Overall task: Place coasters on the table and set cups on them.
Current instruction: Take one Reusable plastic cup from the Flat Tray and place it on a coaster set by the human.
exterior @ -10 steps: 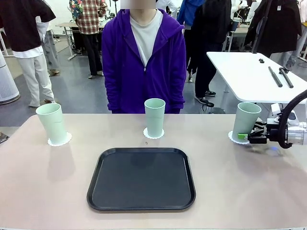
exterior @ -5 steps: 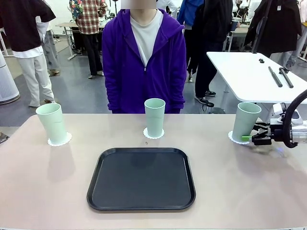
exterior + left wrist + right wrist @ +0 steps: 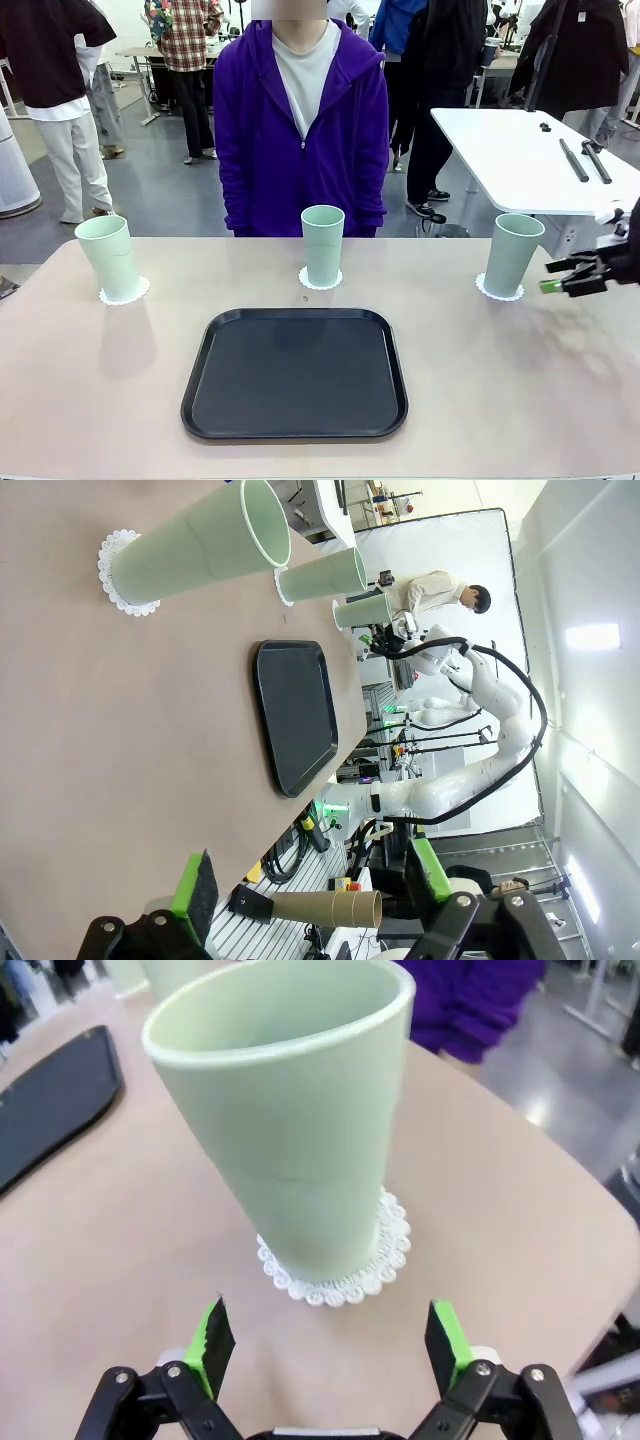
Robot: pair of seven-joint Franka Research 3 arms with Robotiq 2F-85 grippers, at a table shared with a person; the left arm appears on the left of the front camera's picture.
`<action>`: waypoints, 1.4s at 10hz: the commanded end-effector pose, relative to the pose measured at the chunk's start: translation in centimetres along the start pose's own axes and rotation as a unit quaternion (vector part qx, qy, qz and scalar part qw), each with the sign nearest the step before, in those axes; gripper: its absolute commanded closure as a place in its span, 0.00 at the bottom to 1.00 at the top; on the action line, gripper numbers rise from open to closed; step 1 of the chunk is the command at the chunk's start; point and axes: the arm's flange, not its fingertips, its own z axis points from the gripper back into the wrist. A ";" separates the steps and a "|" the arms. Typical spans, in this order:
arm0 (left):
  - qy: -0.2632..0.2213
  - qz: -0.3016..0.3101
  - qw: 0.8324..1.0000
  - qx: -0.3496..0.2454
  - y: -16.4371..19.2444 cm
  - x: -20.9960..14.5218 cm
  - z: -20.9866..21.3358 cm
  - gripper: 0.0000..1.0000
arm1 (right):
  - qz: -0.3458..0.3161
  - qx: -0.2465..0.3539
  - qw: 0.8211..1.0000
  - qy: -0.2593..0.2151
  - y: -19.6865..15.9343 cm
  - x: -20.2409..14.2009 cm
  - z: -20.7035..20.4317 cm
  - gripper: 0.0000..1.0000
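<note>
Standing cups: I see three mint-green cups upright on the beige surface [image 3: 520, 400], each on its own white lacy coaster
Left cup: the left cup [image 3: 108, 257] sits on its coaster [image 3: 124, 294] near the surface's far left edge
Middle cup: the middle cup [image 3: 322, 244] sits on its coaster [image 3: 320, 279], just beyond the black tray [image 3: 295, 375] and in front of a person in a purple hoodie [image 3: 300, 120]
Right cup: the right cup [image 3: 511, 254] sits on its coaster [image 3: 499, 290] at the far right
Right gripper: my right gripper [image 3: 568, 279] is beside the right cup, apart from it, jaws spread with nothing between them
Left gripper: in its wrist view my left gripper [image 3: 310, 885] has jaws spread wide, holding nothing
</note>
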 end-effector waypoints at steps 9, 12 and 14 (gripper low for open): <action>-0.002 -0.004 1.000 0.000 -0.1 -0.1 0.2 0.00 | -0.141 -0.205 0.930 0.272 13.1 22.7 7.5 0.00; -0.002 -0.004 1.000 0.000 -0.1 -0.1 0.2 0.00 | -0.141 -0.212 0.907 0.336 16.3 25.0 5.9 0.00; -0.002 -0.004 1.000 0.000 -0.1 -0.1 0.2 0.00 | -0.146 -0.198 0.904 0.351 16.9 25.5 5.2 0.00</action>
